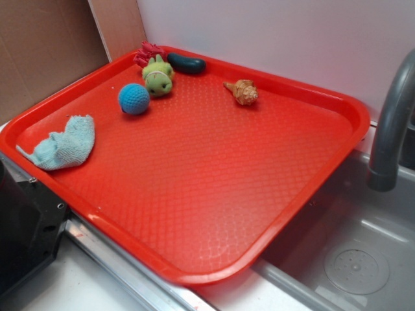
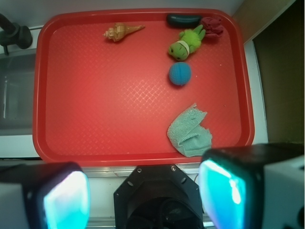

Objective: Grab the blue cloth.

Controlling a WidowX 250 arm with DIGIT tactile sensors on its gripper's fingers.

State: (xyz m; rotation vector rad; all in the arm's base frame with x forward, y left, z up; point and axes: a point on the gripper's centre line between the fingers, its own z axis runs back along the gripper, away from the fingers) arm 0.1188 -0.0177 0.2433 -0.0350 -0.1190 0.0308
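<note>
Hand (image 2: 143, 195) is held wide open, nothing gripped; blue cloth (image 2: 189, 131), near the tray (image 2: 95, 119) rim, is best pinched at its bunched fold.

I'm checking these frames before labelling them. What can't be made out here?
- Gripper: wrist view shows only blurred fingers, cropped by the bottom edge; absent from exterior view.
- Red toy: exterior view, partly behind the green plush.
- Faucet: cropped at the exterior view's right edge.

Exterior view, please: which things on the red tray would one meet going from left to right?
Blue cloth → blue knitted ball → green plush toy → dark oblong piece → seashell. The red toy behind the green plush overlaps it, so I leave it out.
</note>
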